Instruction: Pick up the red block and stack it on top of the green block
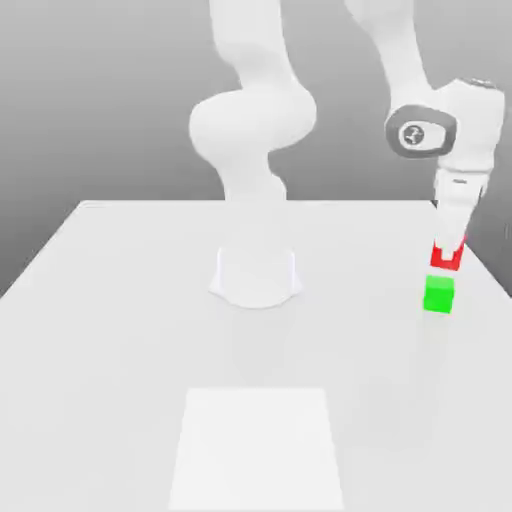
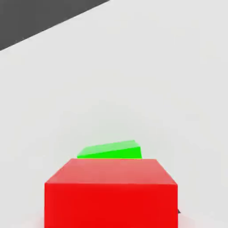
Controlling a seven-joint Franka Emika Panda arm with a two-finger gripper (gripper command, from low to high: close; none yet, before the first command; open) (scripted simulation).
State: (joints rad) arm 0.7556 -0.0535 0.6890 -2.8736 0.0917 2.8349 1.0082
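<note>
The gripper (image 1: 447,256) is clamped on the red block (image 1: 446,257), holding it just above the green block (image 1: 438,295) on the desk (image 1: 120,330), apart, probably so it can be lined up before lowering.

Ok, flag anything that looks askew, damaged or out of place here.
Nothing stands out. The gripper holds the red block squarely just above the green block, which sits flat on the table near the exterior view's right edge.

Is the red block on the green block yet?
No. The red block hangs in the gripper just above the green block.
</note>
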